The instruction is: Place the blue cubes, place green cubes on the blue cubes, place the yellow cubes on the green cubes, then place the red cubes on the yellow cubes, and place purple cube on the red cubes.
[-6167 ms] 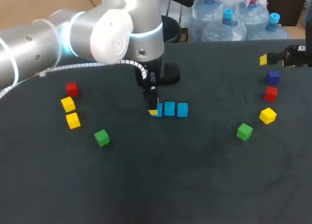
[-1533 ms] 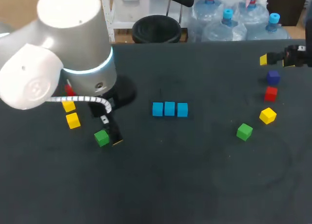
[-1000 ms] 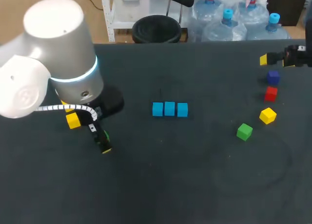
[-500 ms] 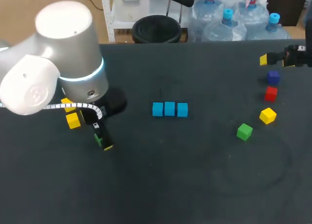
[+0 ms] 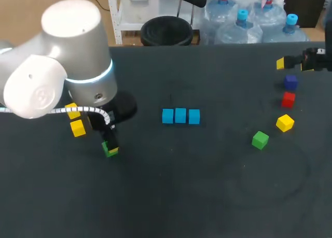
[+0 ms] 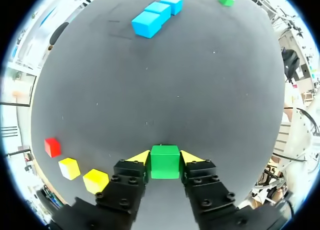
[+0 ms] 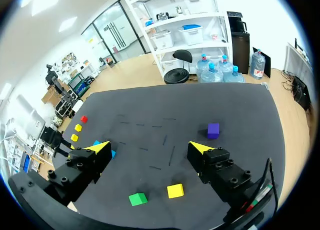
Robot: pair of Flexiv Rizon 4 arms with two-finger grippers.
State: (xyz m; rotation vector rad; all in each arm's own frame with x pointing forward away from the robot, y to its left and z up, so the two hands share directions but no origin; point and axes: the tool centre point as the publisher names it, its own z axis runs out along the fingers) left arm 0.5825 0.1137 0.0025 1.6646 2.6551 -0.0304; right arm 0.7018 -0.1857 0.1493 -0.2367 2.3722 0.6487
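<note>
Closest in, the left gripper [image 6: 165, 162] is clamped on a green cube [image 6: 165, 155], one yellow tip on each side face. Can't tell if it's off the table [image 5: 171, 196] yet. Two yellow cubes [image 6: 95, 180] and a red cube [image 6: 51, 146] sit just beside it. The next move prob. turns on this: the blue cubes [image 5: 180, 115] – three, slightly apart in a row – lie ahead of the pincer and off to the robot's right, the row's long axis running side to side across the table. Left arm's the nearer one. Further off are a 2nd green cube [image 5: 260, 140] and the purple cube [image 5: 290, 82], well apart from the row. The right gripper [image 7: 150, 148] hangs there, fingers wide apart, empty. No writing legible on any cube.
</note>
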